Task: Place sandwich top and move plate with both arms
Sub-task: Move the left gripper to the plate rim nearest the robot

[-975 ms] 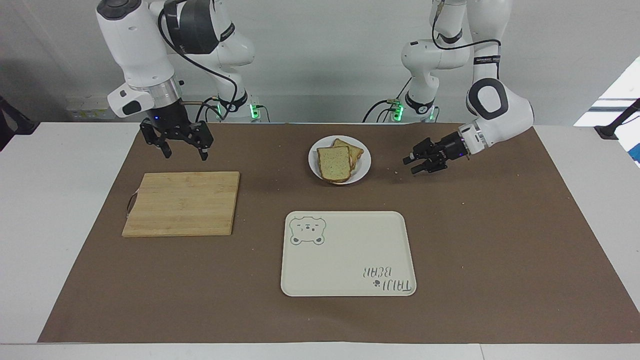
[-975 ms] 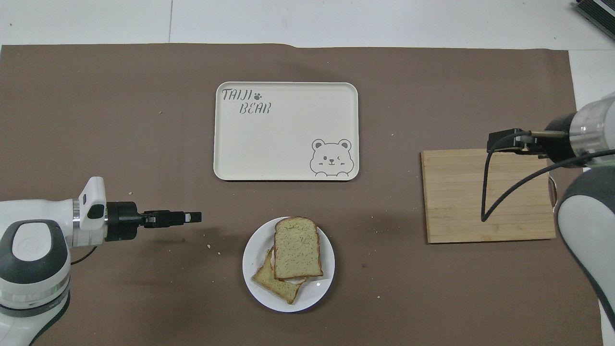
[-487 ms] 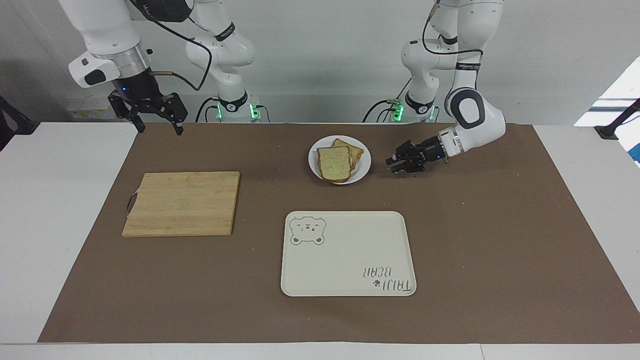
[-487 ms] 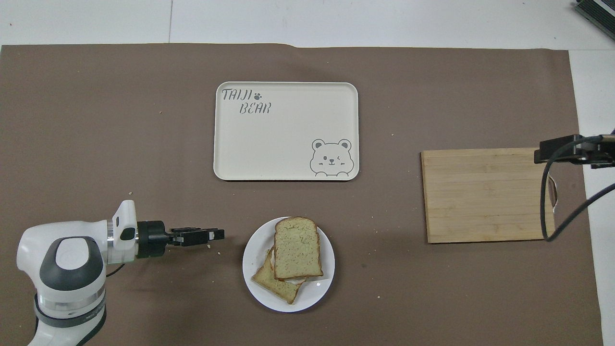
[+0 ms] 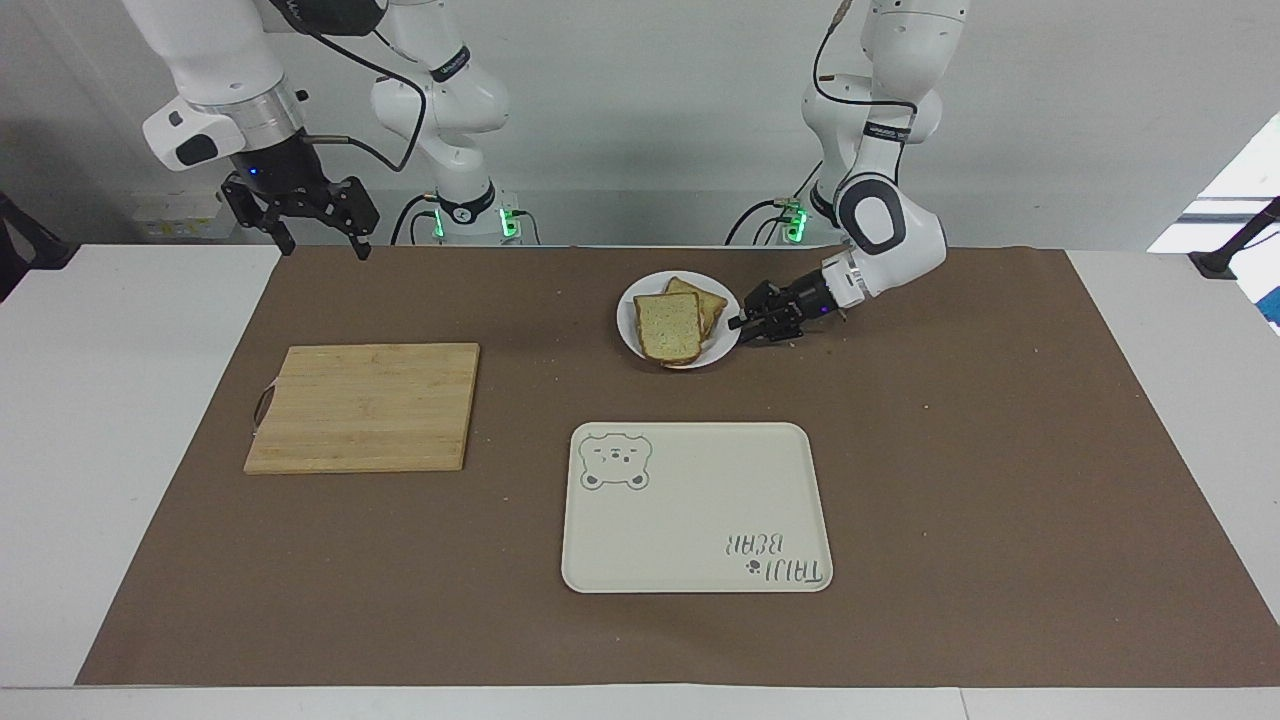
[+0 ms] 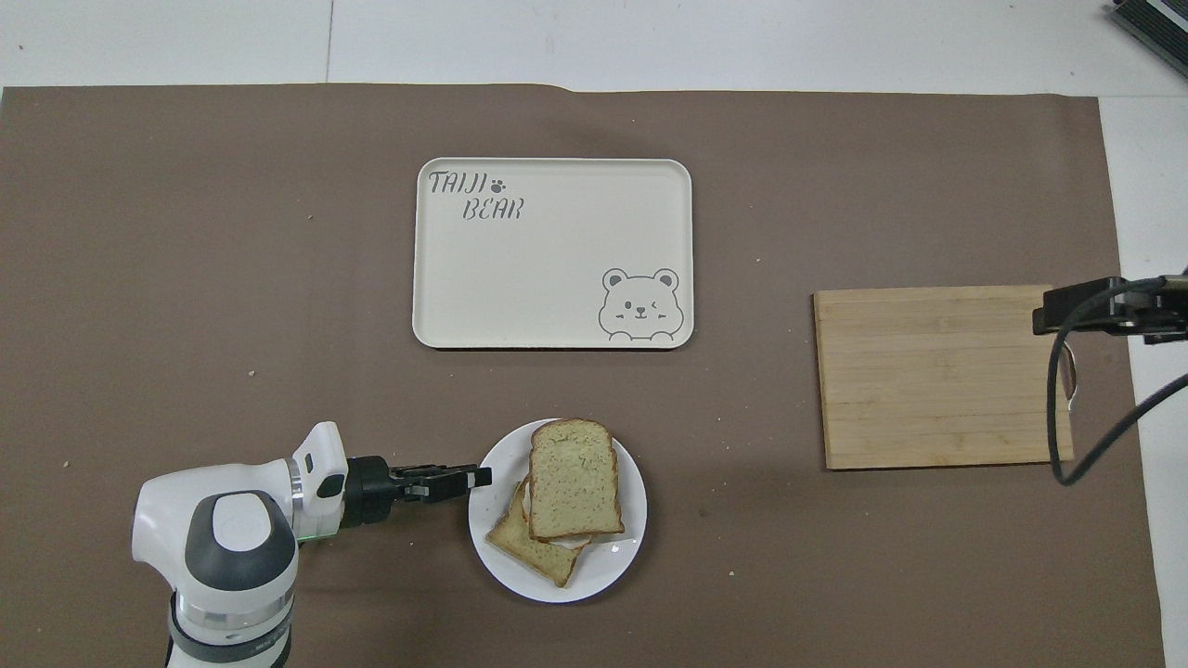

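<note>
Sandwich top [image 5: 668,326] sits on the plate [image 5: 728,341]; left gripper [image 5: 745,324] has just slid in, spread jaws reaching its rim (grab coming?), while right gripper [image 5: 318,243] waits, released.

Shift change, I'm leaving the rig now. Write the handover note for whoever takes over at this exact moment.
Left gripper: low at the plate's rim, on the side toward the left arm's end, holding nothing.
Right gripper: open, raised by the mat's edge at the right arm's end, waiting.
Plate: on the mat, nearer to the robots than the bear tray.
Sandwich top: lying on the lower slice on the plate.
Cutting board: bare.
Done: top slice placed.
Left: grasp the plate with both arms and move it; it is not lifted yet.
</note>
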`<state>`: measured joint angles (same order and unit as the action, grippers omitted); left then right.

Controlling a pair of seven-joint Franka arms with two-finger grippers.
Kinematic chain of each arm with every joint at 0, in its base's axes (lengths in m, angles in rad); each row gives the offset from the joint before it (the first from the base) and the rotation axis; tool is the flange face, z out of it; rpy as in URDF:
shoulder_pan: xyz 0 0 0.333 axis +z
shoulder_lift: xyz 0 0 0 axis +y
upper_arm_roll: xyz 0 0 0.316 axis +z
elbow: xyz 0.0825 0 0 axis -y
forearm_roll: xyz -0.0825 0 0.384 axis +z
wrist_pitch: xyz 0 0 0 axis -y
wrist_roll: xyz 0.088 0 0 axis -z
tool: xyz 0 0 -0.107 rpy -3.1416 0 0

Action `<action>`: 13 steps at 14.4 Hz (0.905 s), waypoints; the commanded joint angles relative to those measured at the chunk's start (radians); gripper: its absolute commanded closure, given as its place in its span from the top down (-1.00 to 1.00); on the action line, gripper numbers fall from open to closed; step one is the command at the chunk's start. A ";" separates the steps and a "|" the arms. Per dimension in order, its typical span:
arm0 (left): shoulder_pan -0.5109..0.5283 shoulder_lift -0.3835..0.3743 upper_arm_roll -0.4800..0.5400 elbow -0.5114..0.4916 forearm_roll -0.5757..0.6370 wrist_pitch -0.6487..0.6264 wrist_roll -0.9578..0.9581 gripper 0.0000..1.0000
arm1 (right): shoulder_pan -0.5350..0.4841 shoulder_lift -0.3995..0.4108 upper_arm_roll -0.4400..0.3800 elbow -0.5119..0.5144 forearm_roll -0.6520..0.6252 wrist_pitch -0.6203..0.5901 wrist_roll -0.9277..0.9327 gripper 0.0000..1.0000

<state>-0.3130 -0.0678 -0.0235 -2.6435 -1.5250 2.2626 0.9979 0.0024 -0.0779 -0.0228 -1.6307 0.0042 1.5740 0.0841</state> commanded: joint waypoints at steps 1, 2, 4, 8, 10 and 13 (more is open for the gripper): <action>-0.014 0.034 0.013 -0.015 -0.056 0.020 0.100 -0.16 | -0.008 -0.014 0.006 -0.009 -0.032 -0.009 -0.030 1.00; -0.015 0.043 0.013 -0.015 -0.066 0.022 0.102 -0.23 | -0.008 -0.016 0.006 -0.003 -0.032 -0.015 -0.030 1.00; -0.043 0.045 0.014 -0.015 -0.099 0.029 0.103 -0.28 | -0.008 -0.019 0.003 0.012 -0.032 -0.034 -0.032 1.00; -0.080 0.043 0.013 -0.016 -0.115 0.057 0.105 -0.30 | -0.010 -0.042 -0.014 0.003 -0.030 -0.019 -0.073 1.00; -0.118 0.043 0.013 -0.018 -0.115 0.087 0.105 -0.41 | -0.012 -0.042 -0.016 0.003 -0.021 -0.014 -0.073 1.00; -0.141 0.045 0.014 -0.023 -0.115 0.103 0.104 -0.88 | -0.005 -0.042 -0.011 0.005 -0.013 -0.022 -0.075 1.00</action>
<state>-0.4177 -0.0182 -0.0226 -2.6511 -1.6132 2.3331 1.0821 0.0023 -0.1127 -0.0416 -1.6232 -0.0074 1.5604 0.0351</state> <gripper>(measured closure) 0.749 0.000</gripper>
